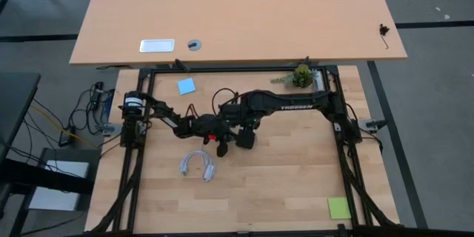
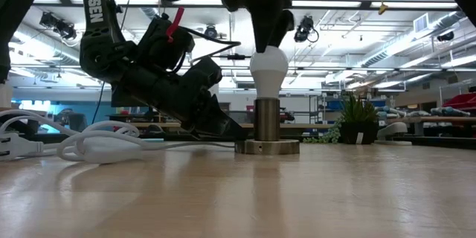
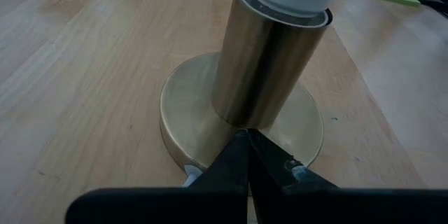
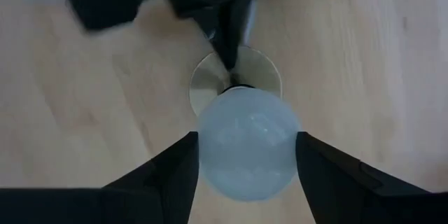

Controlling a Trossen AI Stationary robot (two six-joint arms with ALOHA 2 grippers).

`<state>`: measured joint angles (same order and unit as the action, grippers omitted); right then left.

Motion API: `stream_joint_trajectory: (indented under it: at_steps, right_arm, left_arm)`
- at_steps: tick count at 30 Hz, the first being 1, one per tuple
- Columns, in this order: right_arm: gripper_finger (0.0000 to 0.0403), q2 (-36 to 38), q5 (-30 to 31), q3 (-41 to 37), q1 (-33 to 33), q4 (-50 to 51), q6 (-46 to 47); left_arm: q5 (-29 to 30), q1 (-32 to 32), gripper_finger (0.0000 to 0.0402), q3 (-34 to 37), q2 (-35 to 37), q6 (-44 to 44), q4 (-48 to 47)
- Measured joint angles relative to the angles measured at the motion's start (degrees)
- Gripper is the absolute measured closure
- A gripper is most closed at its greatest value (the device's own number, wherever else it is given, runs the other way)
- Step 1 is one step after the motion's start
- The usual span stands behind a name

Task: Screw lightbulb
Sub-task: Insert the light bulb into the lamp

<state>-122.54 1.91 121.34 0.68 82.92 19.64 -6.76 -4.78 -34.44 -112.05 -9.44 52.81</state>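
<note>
The white frosted lightbulb (image 2: 268, 64) stands upright in a brass-coloured socket tube (image 2: 266, 120), which rises from a round base disc (image 2: 267, 147) lying flat on the wooden table. My right gripper (image 2: 268, 39) comes straight down from above and is shut on the bulb (image 4: 248, 147). My left gripper (image 3: 249, 148) slants down from the table's left, shut, with its tips on the disc (image 3: 189, 112) at the foot of the tube. The bulb's screw base is hidden inside the tube. My left gripper presses its shut fingertips (image 3: 238, 155) down on the top of the base disc (image 3: 210, 143), right against the foot of the tube, slanting down from the table's left. The disc lies flat on the table. My right gripper pinches the bulb's round upper part (image 4: 210, 150) between its two fingers (image 4: 178, 168), one on each side. The fingers point straight down from above. The bulb stands upright with its lower end in the socket tube.
A coiled white cord (image 1: 198, 164) lies on the table near the left of the socket. A blue note (image 1: 186, 85) lies farther back, a green note (image 1: 339, 207) at the near right corner, and a small plant (image 1: 302, 75) at the far right.
</note>
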Motion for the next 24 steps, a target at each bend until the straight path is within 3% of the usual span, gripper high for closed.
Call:
stream_joint_trajectory:
  at_steps: [3,7,20,24]
  right_arm:
    - [0.0173,0.0,-2.6,0.0,-1.3,0.0,11.3]
    - [0.0162,-0.1,-5.3,0.5,-2.6,0.2,12.9]
    - [0.0108,-0.4,-2.0,5.1,-2.3,1.9,-3.3]
    - [0.0097,-0.4,0.8,5.2,-2.0,3.3,-12.3]
  left_arm:
    - [0.0,0.0,0.0394,0.0,0.0,0.0,0.0]
    - [0.0,0.0,0.0394,0.0,0.0,-0.2,0.1]
    - [0.0,0.0,0.0394,0.0,0.0,-0.1,0.2]
    - [0.0,0.0,0.0394,0.0,0.0,-0.1,0.2]
